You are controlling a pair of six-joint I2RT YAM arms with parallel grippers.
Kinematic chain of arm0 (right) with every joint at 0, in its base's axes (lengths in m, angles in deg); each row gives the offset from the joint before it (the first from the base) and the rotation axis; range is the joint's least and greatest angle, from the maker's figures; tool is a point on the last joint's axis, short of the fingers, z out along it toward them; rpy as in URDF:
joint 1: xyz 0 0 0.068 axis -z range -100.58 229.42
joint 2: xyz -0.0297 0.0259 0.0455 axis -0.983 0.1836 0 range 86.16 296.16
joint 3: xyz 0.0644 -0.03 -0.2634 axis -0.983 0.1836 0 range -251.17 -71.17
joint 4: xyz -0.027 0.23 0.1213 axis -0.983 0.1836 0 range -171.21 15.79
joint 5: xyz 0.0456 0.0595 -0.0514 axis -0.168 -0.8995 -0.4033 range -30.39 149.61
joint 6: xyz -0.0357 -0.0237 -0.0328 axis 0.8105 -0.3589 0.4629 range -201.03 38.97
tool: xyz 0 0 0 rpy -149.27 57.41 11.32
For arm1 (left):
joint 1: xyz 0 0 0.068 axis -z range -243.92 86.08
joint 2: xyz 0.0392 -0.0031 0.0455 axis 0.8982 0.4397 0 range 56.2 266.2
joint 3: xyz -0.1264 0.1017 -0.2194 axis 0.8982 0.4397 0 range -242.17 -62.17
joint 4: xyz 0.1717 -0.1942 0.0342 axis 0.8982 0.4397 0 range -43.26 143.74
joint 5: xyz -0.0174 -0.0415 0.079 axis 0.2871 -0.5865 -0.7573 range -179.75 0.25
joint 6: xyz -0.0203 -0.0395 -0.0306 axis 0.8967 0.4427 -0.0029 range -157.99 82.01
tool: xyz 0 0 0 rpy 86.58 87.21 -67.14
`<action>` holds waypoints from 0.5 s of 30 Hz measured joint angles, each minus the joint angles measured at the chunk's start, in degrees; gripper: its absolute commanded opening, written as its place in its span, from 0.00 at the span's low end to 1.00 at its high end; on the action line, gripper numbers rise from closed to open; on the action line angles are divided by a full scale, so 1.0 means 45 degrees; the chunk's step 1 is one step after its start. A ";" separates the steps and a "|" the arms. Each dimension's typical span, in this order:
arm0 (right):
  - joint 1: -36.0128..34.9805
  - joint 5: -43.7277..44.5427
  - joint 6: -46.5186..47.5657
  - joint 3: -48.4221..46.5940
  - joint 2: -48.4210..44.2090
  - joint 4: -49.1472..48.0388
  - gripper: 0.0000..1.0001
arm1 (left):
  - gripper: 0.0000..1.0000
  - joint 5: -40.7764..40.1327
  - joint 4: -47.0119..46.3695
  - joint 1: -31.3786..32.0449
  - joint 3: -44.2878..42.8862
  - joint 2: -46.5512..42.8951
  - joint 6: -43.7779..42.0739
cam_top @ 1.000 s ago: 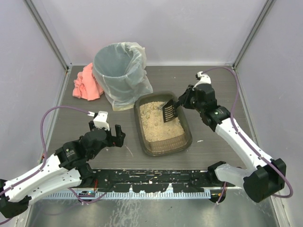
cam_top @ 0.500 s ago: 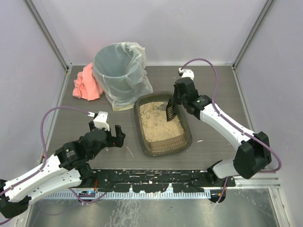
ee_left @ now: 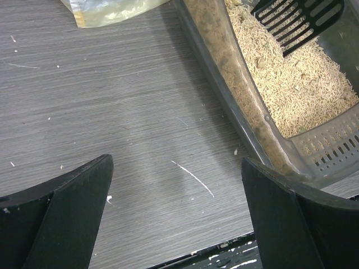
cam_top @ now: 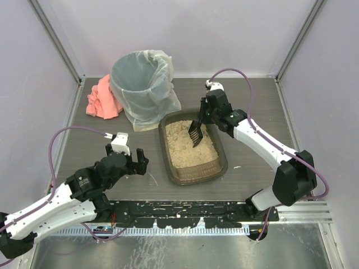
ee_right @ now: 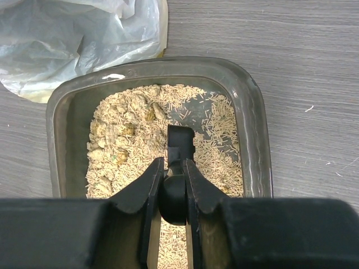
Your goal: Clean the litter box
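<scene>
The litter box (cam_top: 223, 163) is a shallow dark tray of beige litter at the table's middle; it also shows in the right wrist view (ee_right: 255, 112) and the left wrist view (ee_left: 224, 84). Clumps (ee_right: 115, 137) lie in its far left part. My right gripper (cam_top: 204, 116) is shut on the handle of a black slotted scoop (cam_top: 196, 133), held over the tray's far end, blade down at the litter (ee_right: 180, 140). My left gripper (cam_top: 130, 156) is open and empty, well above bare table left of the tray (ee_left: 176, 207).
A tall round bin with a whitish plastic liner (cam_top: 140, 84) stands behind the tray's left corner. A pink cloth (cam_top: 101, 98) lies left of the bin. A black rail (cam_top: 179, 213) runs along the near edge. Walls close in three sides.
My right arm has shifted a little left, keeping the scoop over the far part of the litter. The left arm has not moved.
</scene>
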 measured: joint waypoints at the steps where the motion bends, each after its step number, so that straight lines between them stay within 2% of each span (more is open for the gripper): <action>1: 0.0000 -0.0044 -0.0010 -0.0010 0.0029 -0.0010 0.01 | 0.99 0.0000 0.0000 0.0000 0.0005 0.0000 0.0000; 6: 0.0015 -0.0068 -0.0364 0.0291 0.0049 -0.0486 0.01 | 0.99 0.0000 0.0000 0.0000 0.0005 0.0015 -0.0005; 15: 0.0185 -0.0777 -0.2220 0.3070 -0.0253 -0.4721 0.01 | 0.99 0.0005 0.0005 0.0000 0.0005 0.0204 -0.0005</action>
